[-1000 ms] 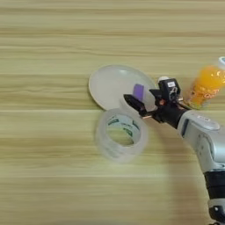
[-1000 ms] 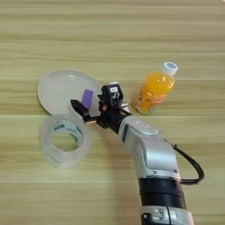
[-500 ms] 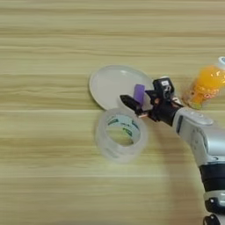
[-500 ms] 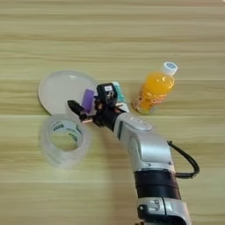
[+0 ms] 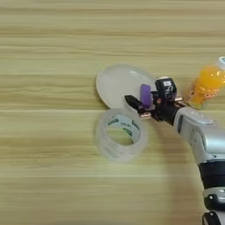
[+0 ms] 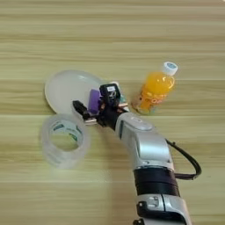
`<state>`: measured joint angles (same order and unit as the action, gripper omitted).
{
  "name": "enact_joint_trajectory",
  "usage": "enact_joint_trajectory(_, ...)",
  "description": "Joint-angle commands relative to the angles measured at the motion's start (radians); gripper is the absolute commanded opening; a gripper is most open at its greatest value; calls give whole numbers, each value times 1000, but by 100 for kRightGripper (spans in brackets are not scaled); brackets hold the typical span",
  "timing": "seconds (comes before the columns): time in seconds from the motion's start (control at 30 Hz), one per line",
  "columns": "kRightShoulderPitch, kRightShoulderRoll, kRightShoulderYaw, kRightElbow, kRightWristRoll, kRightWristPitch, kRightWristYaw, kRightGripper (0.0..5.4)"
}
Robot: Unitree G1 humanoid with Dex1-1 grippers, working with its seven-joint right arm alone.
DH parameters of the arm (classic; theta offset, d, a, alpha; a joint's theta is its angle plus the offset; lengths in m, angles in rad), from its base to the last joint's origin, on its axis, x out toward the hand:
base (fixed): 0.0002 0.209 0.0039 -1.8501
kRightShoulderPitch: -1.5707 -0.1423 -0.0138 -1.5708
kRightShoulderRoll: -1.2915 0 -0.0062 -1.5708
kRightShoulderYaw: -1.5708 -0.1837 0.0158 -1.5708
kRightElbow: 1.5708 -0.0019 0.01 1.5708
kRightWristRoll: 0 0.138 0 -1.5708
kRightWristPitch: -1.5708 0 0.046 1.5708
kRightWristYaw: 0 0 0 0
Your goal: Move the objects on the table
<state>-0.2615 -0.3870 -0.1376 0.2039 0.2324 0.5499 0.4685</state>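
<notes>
Your right gripper [image 6: 93, 107] is reaching in from the lower right over the near right rim of the round beige plate [image 6: 61, 88], and its two black fingers are spread with the small purple block [image 6: 94, 99] standing between them; whether the pads are actually pressing on the block I cannot tell, so treat it as bracketed rather than surely grasped. You are keeping the wrist low and nearly level, which looks suited to working the block at the plate's edge, where it is standing upright on or just over the rim. The large clear tape roll [image 5: 121, 136] is lying flat just in front of the plate, touching or slightly overlapping its near rim, and the lower finger is hanging right above its far edge, so you are risking a nudge there. The orange-juice bottle [image 6: 156, 89] is standing upright to the right of the wrist, near but apart. The glue stick is only partly showing behind the gripper, between the wrist and the bottle.
</notes>
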Motion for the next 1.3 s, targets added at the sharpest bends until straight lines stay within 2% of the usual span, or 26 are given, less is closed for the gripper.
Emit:
enact_joint_trajectory(0.03,-77,-29,0,-30,-6,-16,1,538)
enact_joint_trajectory(0.4,-105,-26,3,45,-11,-6,10,537)
enact_joint_trajectory(1.3,-111,-28,2,79,-26,-60,13,227)
